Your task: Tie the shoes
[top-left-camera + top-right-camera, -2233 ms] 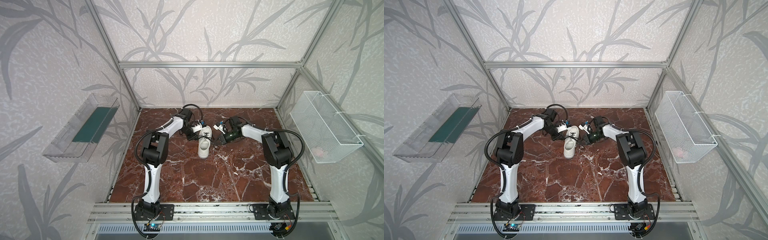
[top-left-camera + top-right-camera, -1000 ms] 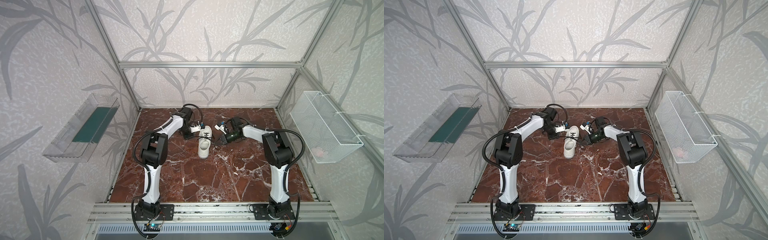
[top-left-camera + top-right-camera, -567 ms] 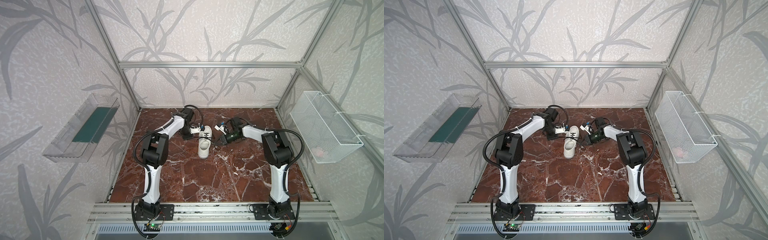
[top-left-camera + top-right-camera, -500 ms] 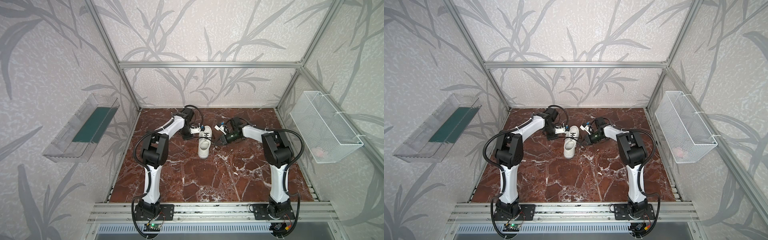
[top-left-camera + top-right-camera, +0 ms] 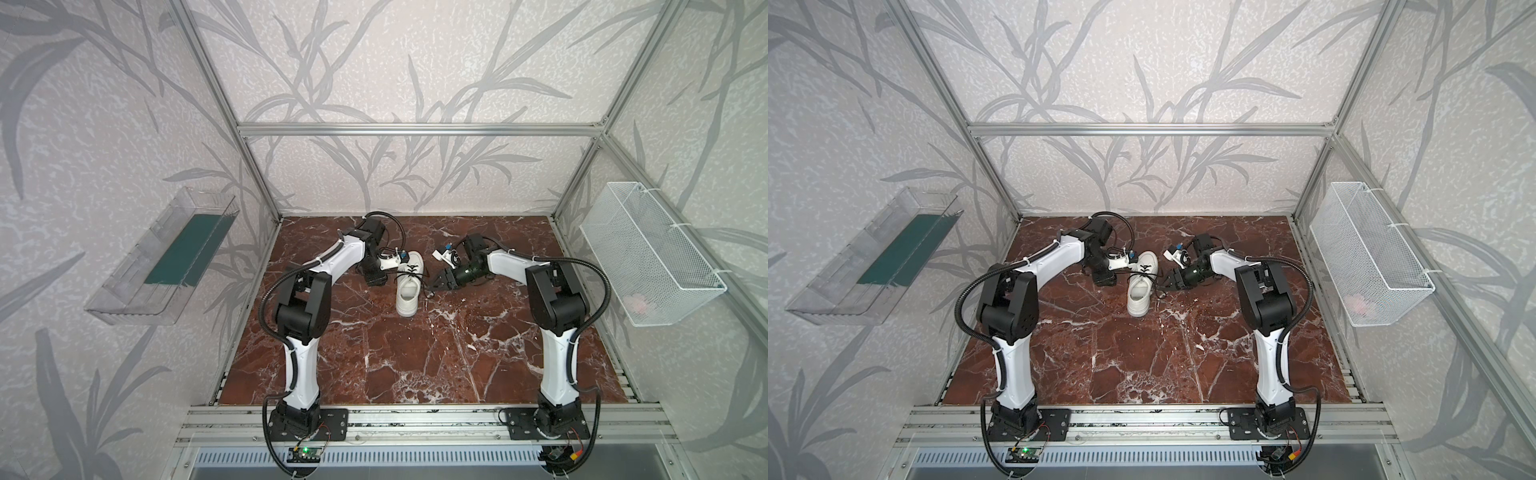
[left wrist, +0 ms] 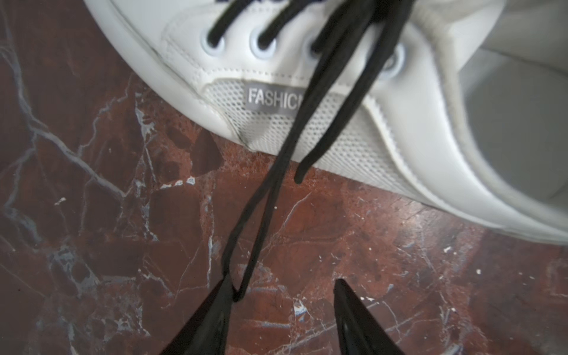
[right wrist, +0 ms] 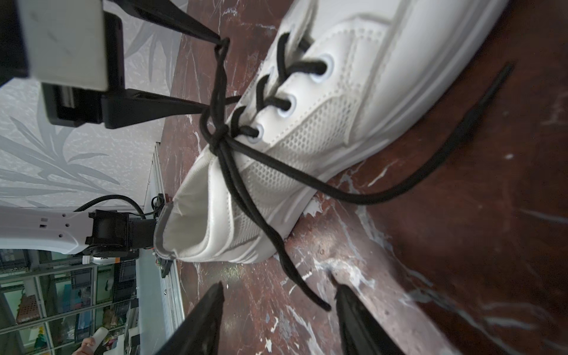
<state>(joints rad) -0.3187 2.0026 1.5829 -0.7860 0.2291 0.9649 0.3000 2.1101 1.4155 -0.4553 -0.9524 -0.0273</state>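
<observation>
Red-brown marble flooring with white veins (image 5: pixel 415 353) carries a white low-top sneaker with a thick white sole (image 5: pixel 409 291) in the back half of the cell, between the two arms, with its toe toward the rear wall. Thin black laces (image 7: pixel 233 172) cross the eyelets and meet in a small knot (image 7: pixel 218 135) at the top of the tongue. From the knot a narrow loop runs to the left gripper (image 6: pixel 284 287). Its black fingers stand apart, and the loop is hooked over the tip of one finger rather than pinched. A grey label on the mesh side panel (image 6: pixel 270 100) reads "FASHIO", with the rest hidden behind the lace.

Two loose lace ends trail over the floor on the other side. One lies between the parted fingers of the right gripper (image 7: pixel 278 285), which grips nothing. The other stretches away along the sole.

On the left wall hangs a clear plastic tray (image 5: pixel 137 299) with a dark green pad (image 5: pixel 187 249) lying flat inside. On the right wall hangs a white wire basket (image 5: pixel 648 257) that holds a small pale pink thing (image 5: pixel 638 301), too faint to identify.

The left wrist view cuts off the sneaker's toe and heel. In both top views the fingertips are too small to judge.
</observation>
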